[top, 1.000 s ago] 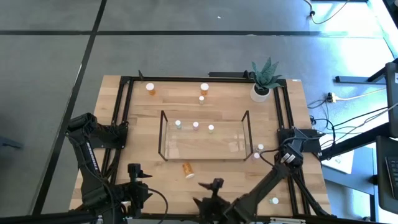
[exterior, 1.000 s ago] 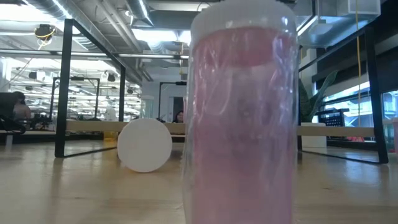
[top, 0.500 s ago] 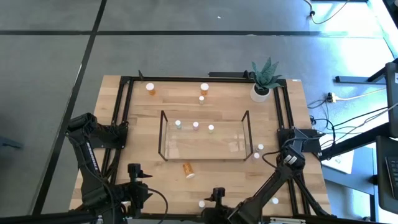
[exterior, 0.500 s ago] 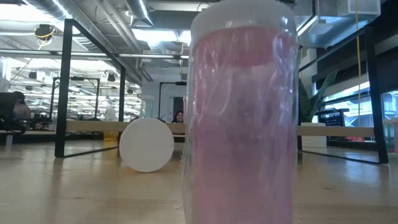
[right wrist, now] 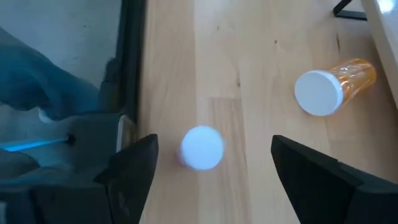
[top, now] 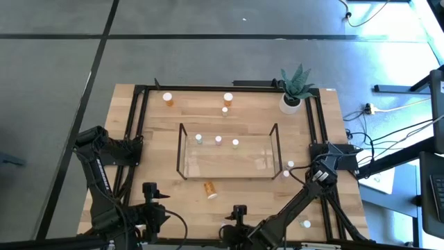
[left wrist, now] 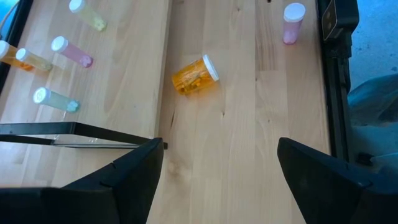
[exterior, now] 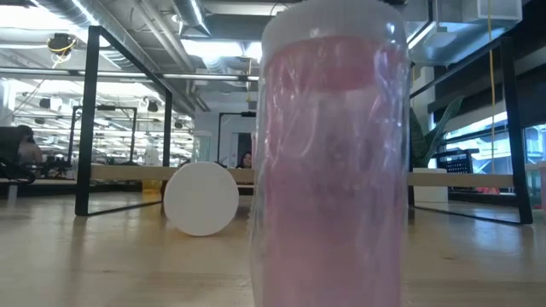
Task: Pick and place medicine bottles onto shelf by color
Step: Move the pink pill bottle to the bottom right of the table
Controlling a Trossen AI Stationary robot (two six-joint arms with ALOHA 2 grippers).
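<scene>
A pink medicine bottle with a white cap stands upright near the table's front edge and fills the low view. My right gripper hangs open above it, one finger on either side, apart from it. An orange bottle lies on its side in front of the clear shelf. Three small bottles stand inside the shelf. My left gripper waits open at the near left, with the orange bottle ahead of it.
More bottles stand at the far side, right of the shelf and near the front right corner. A potted plant is at the far right. Black frame rails border the table.
My right gripper has turned at the wrist above the table's near edge, staying over about the same spot with its fingers apart. No bottle has moved.
</scene>
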